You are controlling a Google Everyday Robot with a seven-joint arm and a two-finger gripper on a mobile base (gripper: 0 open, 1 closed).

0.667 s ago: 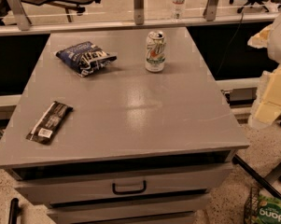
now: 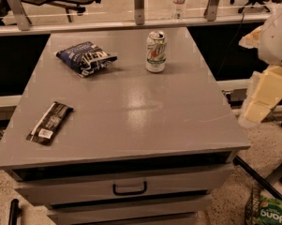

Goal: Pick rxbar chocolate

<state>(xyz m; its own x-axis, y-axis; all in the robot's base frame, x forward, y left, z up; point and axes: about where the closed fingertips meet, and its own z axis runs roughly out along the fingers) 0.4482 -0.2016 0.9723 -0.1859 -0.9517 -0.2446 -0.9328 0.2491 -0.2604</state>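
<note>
**Rxbar chocolate (image 2: 49,122) at the near-left of the table**

I count one bar, one dark-blue snack bag (image 2: 85,57), one soda can (image 2: 155,51) and one water bottle (image 2: 179,1). The bar is slim, flat and black, with pale lettering and a white label at its near end. It lies flat on the grey table (image 2: 145,111), fully in view, well left of the can and nearer me. The bag sits left of the can, the bottle behind it. My gripper (image 2: 262,97) hangs right of the can, past the table edge; it is open.
</note>
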